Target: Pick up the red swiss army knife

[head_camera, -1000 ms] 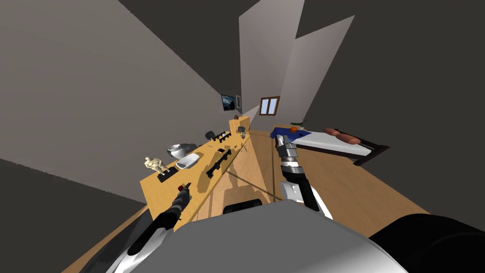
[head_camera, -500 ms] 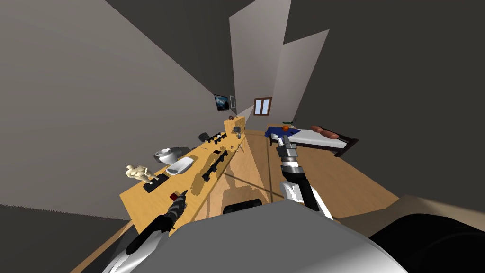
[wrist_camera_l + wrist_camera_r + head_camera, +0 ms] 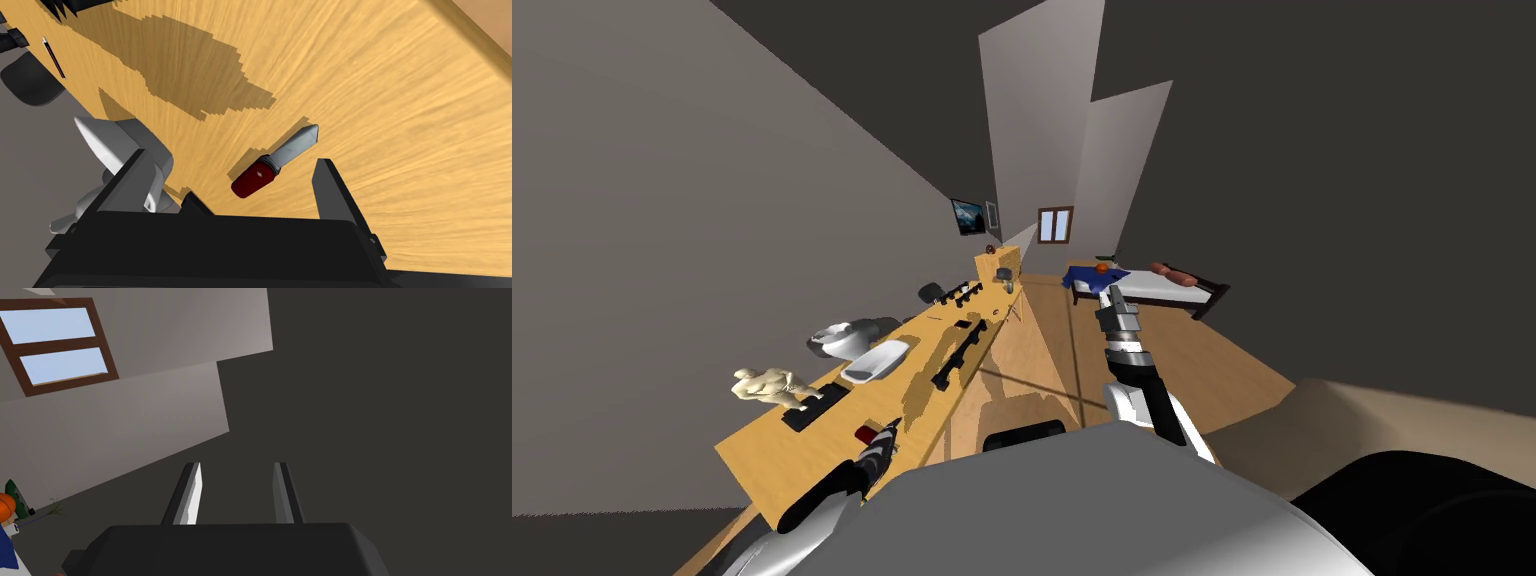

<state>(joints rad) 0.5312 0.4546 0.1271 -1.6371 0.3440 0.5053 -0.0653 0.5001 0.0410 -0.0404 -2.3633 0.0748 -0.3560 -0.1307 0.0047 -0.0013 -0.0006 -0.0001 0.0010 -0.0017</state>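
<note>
**A:** Head view first. Where is the left gripper (image 3: 886, 437)?

**B:** Low over the near end of the long wooden table (image 3: 774, 458), at the end of an arm that reaches in from beside the chest. The red swiss army knife (image 3: 865, 435) lies on the tabletop right at its fingertips.

**A:** And beyond that gripper?

**B:** Farther along the table there is a pale figurine (image 3: 762, 384) with a black slab (image 3: 817, 405) next to it. Past those are a white tray (image 3: 877, 360) and a long black object (image 3: 952, 362) lying lengthwise. The right gripper (image 3: 1115, 298) is raised over the wooden floor (image 3: 1212, 380), well apart from the table and the knife. It points toward a bed (image 3: 1152, 287).

**A:** Left wrist view?

**B:** The left gripper (image 3: 231, 157) has its fingers (image 3: 330, 185) spread wide over the tabletop (image 3: 400, 100). The knife (image 3: 274, 162) lies flat in the gap between them, touching neither and nearer one finger than the other. Its red handle is toward the gripper's body. The grey blade is folded out and points away, slanting across the gap.

**A:** Do the fingertips touch the wood?

**B:** I cannot tell. The gripper is pinching nothing.

**A:** Right wrist view?

**B:** The right gripper (image 3: 236, 464) has its two fingers (image 3: 191, 493) parted, with a narrower gap than the left's. Nothing is between them.
</note>
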